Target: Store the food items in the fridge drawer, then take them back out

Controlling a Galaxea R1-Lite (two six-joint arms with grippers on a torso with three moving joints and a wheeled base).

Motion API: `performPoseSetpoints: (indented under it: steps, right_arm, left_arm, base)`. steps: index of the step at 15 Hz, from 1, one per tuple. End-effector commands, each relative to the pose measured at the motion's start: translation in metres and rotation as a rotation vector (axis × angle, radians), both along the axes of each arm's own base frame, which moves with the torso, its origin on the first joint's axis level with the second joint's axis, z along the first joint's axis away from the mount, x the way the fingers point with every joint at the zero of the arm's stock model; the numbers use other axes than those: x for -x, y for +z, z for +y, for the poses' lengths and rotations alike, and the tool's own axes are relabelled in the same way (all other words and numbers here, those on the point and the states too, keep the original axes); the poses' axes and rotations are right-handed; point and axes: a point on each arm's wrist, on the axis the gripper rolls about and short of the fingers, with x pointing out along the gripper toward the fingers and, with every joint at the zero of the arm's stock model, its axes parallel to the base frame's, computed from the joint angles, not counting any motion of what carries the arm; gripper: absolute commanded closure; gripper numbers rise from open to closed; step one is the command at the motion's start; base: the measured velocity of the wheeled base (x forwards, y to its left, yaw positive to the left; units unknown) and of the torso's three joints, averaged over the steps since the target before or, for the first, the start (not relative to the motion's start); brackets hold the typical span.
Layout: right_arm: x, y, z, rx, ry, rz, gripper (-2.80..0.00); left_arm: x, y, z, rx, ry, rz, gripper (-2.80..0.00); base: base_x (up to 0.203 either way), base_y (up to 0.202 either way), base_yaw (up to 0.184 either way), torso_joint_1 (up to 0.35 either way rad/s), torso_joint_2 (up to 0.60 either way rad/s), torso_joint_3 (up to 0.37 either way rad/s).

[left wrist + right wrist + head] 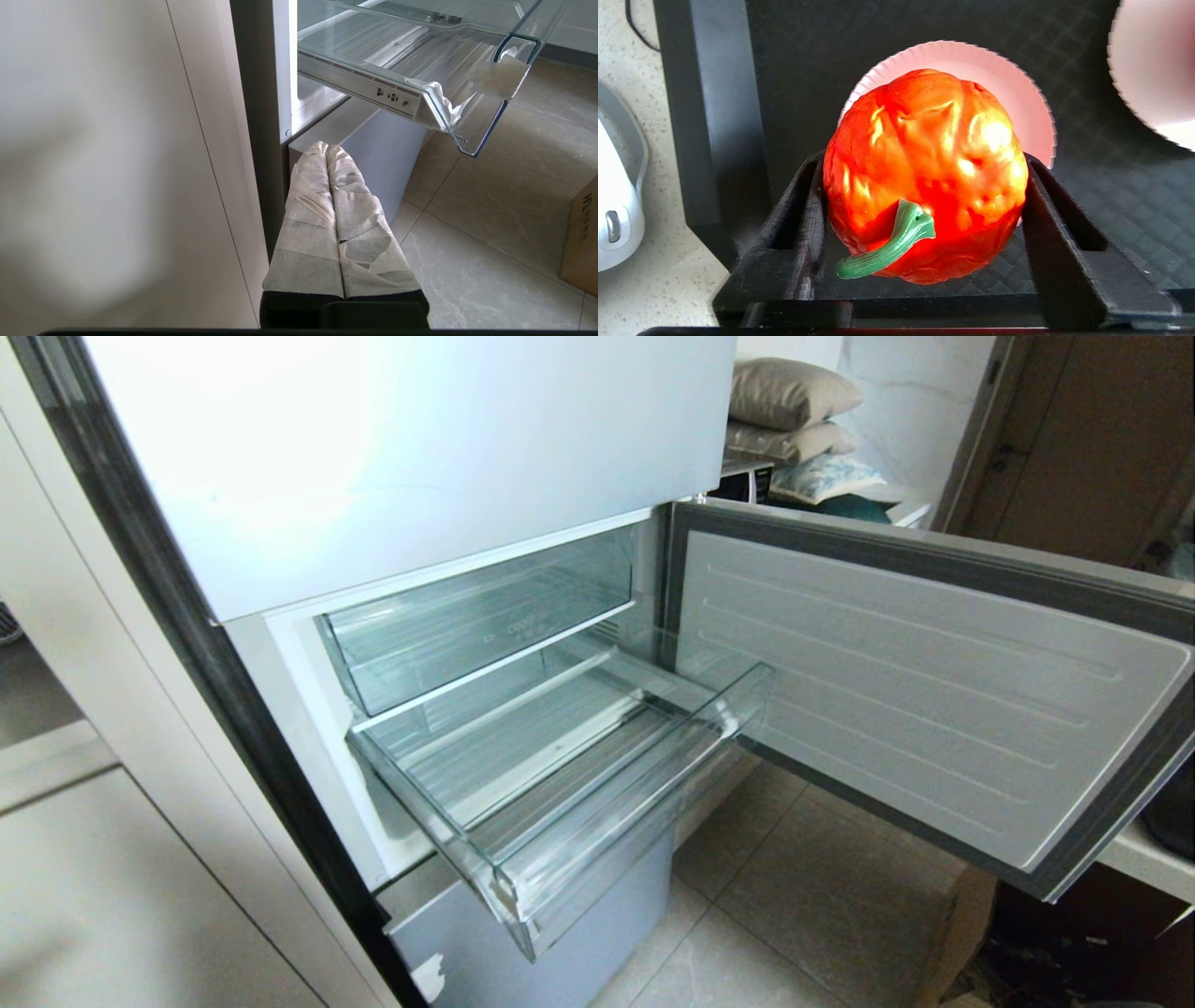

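Filling the middle of the right wrist view, the orange-red pumpkin toy [924,177] sits between the right gripper [924,224] jaws, clamped on both sides for carrying. At centre of the head view, the fridge drawer [597,859] stands pulled out to receive it. Left gripper [338,196] jaws are together, idle.

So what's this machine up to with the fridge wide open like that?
It is moving toy food to and from the fridge. Its right pincer is clamped around an orange-red toy pumpkin with a green stem, above a pink paper plate on a dark mat, off to the side of the fridge. The fridge door stands open and the clear fridge drawer is pulled out with nothing in it. The left pincer hangs shut beside the fridge, idle.
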Motion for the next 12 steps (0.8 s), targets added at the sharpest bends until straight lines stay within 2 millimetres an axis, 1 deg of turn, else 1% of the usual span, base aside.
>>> performPoseSetpoints:
  steps: [1, 7, 8, 9, 10, 12]
  right_arm:
    - [-0.001, -0.001, 0.0, -0.006, -0.002, -0.001, -2.8]
    - [-0.003, -0.003, -0.005, 0.001, -0.006, -0.007, -2.8]
    - [-0.003, -0.001, -0.005, 0.006, -0.007, -0.011, -2.8]
    - [-0.002, 0.003, -0.005, 0.013, -0.009, -0.017, -2.8]
    - [-0.001, 0.012, -0.004, 0.029, -0.009, -0.03, -2.8]
    - [0.004, 0.036, 0.002, 0.07, -0.007, -0.064, -2.8]
  left_arm:
    - [0.0, 0.0, 0.0, 0.0, 0.0, 0.0, 0.0]
    - [0.0, 0.0, 0.0, 0.0, 0.0, 0.0, 0.0]
    - [0.0, 0.0, 0.0, 0.0, 0.0, 0.0, 0.0]
    - [0.0, 0.0, 0.0, 0.0, 0.0, 0.0, 0.0]
    - [0.0, 0.0, 0.0, 0.0, 0.0, 0.0, 0.0]
    - [0.0, 0.0, 0.0, 0.0, 0.0, 0.0, 0.0]
  base:
    - [0.0, 0.0, 0.0, 0.0, 0.0, 0.0]
    - [0.0, 0.0, 0.0, 0.0, 0.0, 0.0]
    - [0.0, 0.0, 0.0, 0.0, 0.0, 0.0]
    - [0.0, 0.0, 0.0, 0.0, 0.0, 0.0]
    - [0.0, 0.0, 0.0, 0.0, 0.0, 0.0]
    - [0.0, 0.0, 0.0, 0.0, 0.0, 0.0]
